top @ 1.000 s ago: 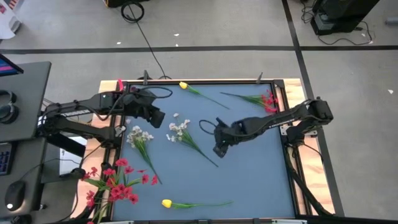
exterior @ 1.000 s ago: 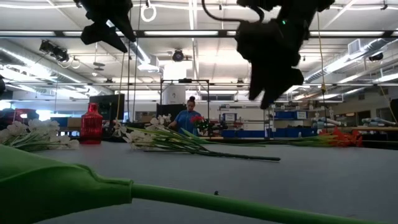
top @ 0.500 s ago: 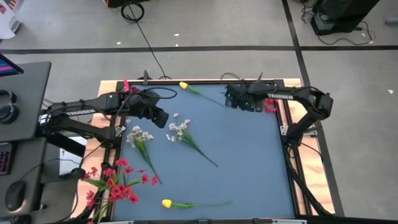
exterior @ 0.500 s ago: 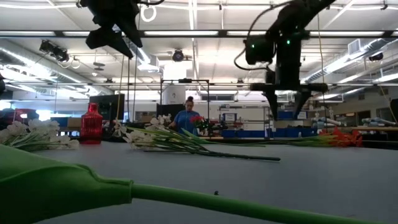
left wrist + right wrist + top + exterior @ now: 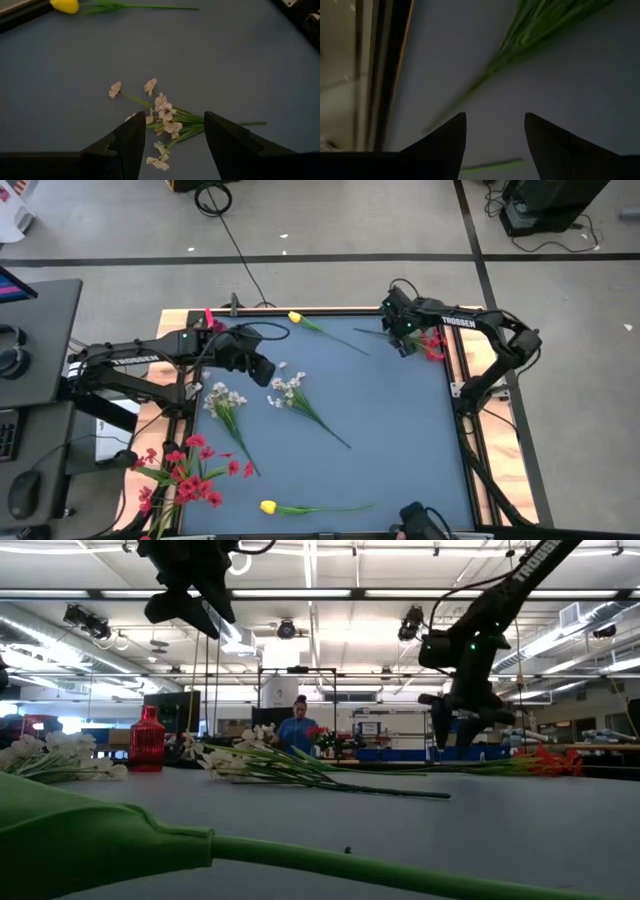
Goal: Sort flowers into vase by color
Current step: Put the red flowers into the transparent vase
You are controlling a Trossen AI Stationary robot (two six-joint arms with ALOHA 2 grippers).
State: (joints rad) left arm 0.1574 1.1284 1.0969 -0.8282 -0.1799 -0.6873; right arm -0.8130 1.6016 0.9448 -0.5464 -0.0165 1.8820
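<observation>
The right claw (image 5: 401, 340), fingers apart and empty, is hovering at the far right just above the red spray's (image 5: 428, 341) green stems.

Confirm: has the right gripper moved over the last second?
Yes. In the high view the right gripper has swung from mid-table, near the white spray's stem, to the far right corner, now over the stems of the red spray.

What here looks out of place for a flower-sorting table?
One bunch of red flowers at the near-left corner hangs over the edge of the table, partly off the mat. The other flowers lie flat on it.
</observation>
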